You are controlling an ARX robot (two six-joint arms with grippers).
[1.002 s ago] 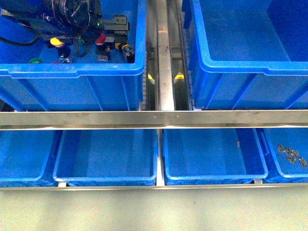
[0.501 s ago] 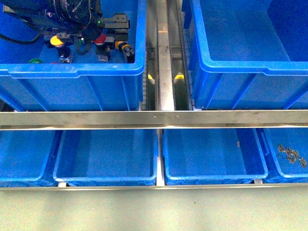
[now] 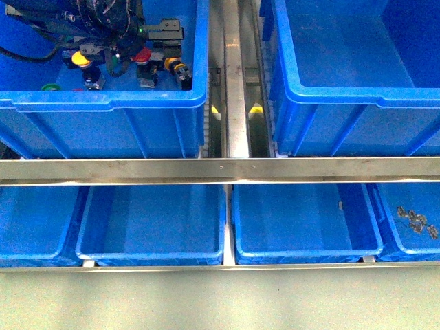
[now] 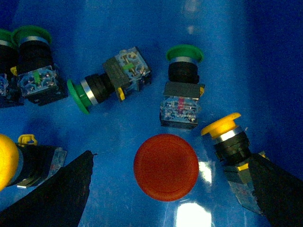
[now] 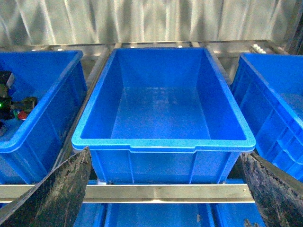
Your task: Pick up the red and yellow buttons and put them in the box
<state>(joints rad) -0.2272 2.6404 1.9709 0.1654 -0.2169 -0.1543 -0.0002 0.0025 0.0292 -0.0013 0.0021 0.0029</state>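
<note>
A red button [image 4: 165,166] stands cap-up on the floor of the upper left crate [image 3: 110,103]. My left gripper [image 4: 173,158] hangs open right above it, one finger on each side. A yellow button [image 4: 222,127] lies tilted against one finger [image 4: 279,189], and another yellow button [image 4: 7,161] lies beside the other finger [image 4: 57,194]. In the front view my left arm [image 3: 96,17] reaches into that crate over the red button [image 3: 142,56] and a yellow button [image 3: 81,60]. The box [image 3: 357,96] is the upper right crate. My right gripper [image 5: 165,153] is open and empty, facing the box [image 5: 163,142].
Several green-capped switches [image 4: 184,53] [image 4: 78,97] [image 4: 31,34] lie around the red button. A steel rail [image 3: 220,170] crosses in front of the upper crates, with a steel channel [image 3: 235,75] between them. Lower blue crates [image 3: 151,227] sit below; one holds small metal parts [image 3: 416,221].
My left arm has stayed in about the same place in its crate. The buttons and the right side look unchanged.
</note>
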